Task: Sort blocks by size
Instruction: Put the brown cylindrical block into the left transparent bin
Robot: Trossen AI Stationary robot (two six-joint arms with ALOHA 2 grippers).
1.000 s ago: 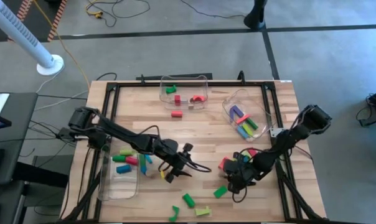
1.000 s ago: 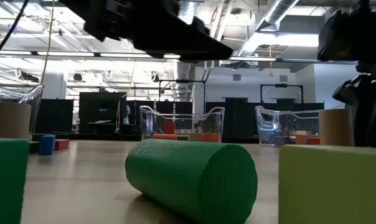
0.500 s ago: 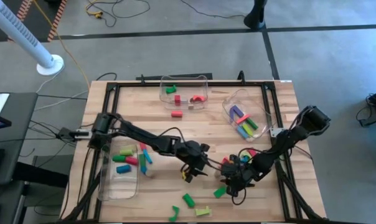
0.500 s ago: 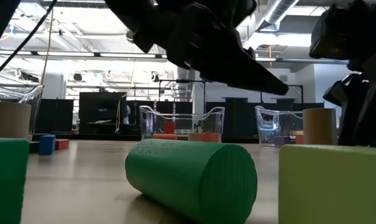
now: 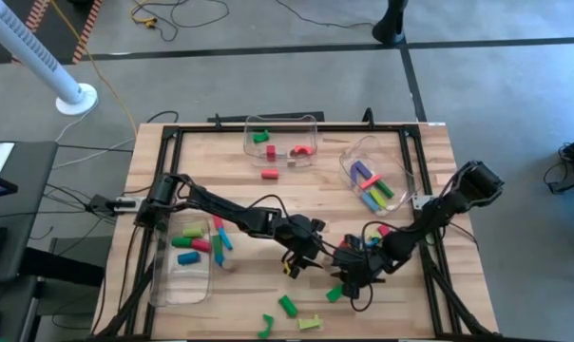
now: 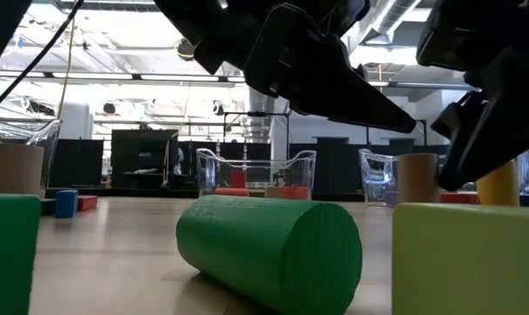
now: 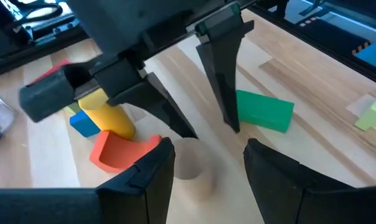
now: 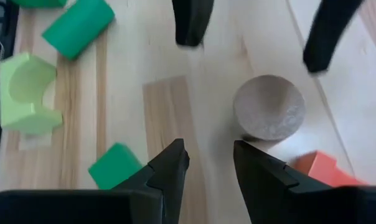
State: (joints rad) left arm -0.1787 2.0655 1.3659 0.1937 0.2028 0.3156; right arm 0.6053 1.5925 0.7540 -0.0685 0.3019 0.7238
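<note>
The move turns on a tan cylinder (image 8: pixel 268 116) standing on end on the surface (image 5: pixel 296 195), in the near right-of-middle area where both arms meet. The left gripper (image 7: pixel 203 158) comes at it from the left, its jaws apart and empty, and the cylinder (image 7: pixel 189 159) sits just ahead of them, roughly on the line between the two fingers. The right gripper (image 8: pixel 208 163) faces the other way, jaws also apart and empty; from its side the cylinder lies a little off its centre line, just beyond one finger. The left gripper looks the better lined up. With the cylinder's long axis upright, a level squeeze across its round side should do.

Close around it lie a yellow cylinder (image 7: pixel 104 113), a blue block (image 7: pixel 84 123), a red arch (image 7: pixel 122 150) and a green block (image 7: pixel 264 110).

Three clear bins hold sorted pieces: the far middle bin (image 5: pixel 281 121) has green and red ones, the far right bin (image 5: pixel 406 176) has long bars, and the left bin (image 5: pixel 171 290) has mixed colours. More green pieces (image 5: pixel 287 305) lie loose at the near edge.
</note>
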